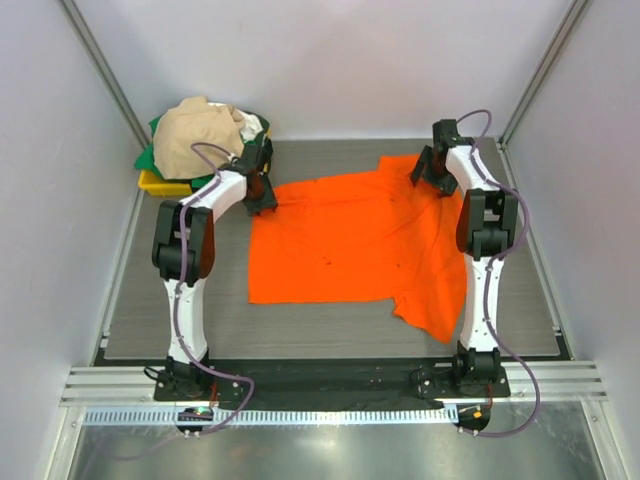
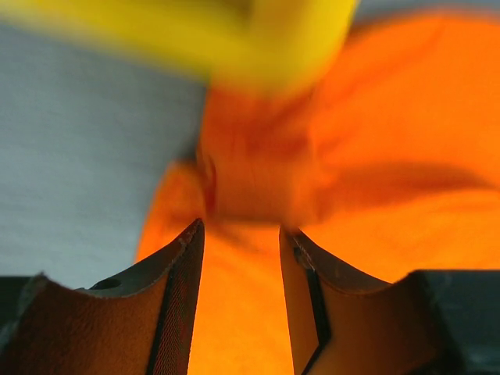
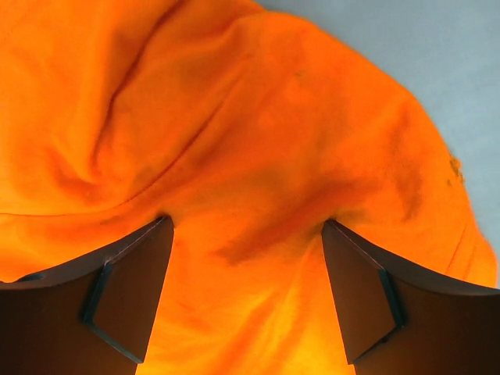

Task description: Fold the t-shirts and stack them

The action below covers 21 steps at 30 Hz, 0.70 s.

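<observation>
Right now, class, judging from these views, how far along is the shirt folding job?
Done: the orange t-shirt lies spread on the table, unfolded. In hand: the left gripper sits part shut and the right gripper open over its far edge. Left: every fold, plus the beige t-shirt and green t-shirt heaped on the yellow bin; no stack exists.

No readable text, orange t-shirt (image 1: 350, 240) unprinted, no legible labels, brands, numbers, signs
</observation>
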Available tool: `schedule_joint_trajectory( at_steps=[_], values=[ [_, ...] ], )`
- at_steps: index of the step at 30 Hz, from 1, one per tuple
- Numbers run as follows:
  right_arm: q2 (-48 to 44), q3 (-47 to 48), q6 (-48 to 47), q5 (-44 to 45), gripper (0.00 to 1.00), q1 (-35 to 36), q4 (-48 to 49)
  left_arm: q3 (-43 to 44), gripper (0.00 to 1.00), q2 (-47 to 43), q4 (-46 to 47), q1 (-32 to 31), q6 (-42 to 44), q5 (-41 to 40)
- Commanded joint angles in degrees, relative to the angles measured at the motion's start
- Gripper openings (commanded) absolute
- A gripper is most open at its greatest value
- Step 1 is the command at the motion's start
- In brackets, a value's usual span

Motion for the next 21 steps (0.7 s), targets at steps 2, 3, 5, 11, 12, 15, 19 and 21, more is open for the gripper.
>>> schedule_joint_trajectory(
  at_steps=[2,3,5,11,12,15,19,21],
  values=[
    [4.32,16.7,-0.33,-6.59,0.84,-0.03,-7.2,13.05,0.45,0.31,-8.04,1.64,0.96,-1.07],
    [3.35,16.65,-0.86,-7.3,0.84,-0.03,-7.39,14.48,0.45,-0.31,-9.44,1.64,1.05,-0.63],
    [-2.87,12.02,-1.04,-6.61,0.86,-0.12,-6.69,14.59,0.48,-4.67,-10.95,1.55,0.88,0.07],
    [-26.82,-12.38,-0.34,-5.46,0.87,-0.03,-2.12,-1.91,0.53,-25.3,-9.46,1.29,0.61,-0.19],
    [-30.02,-16.01,-0.16,-5.03,0.87,-0.12,-1.68,-7.51,0.53,-28.06,-9.29,1.29,0.61,-0.36],
    [-44.43,-31.22,0.89,-2.31,0.88,-0.12,0.43,-15.97,0.54,-38.76,-8.76,1.29,0.44,-0.37],
    [-61.84,-51.7,4.14,-1.95,0.88,-0.12,4.12,-29.95,0.54,-51.77,-7.71,1.29,-1.84,1.56],
    [-71.74,-61.72,7.56,-1.68,0.88,-1.68,4.04,-38.3,0.54,-56.28,-6.65,1.2,-4.39,2.97]
  ],
)
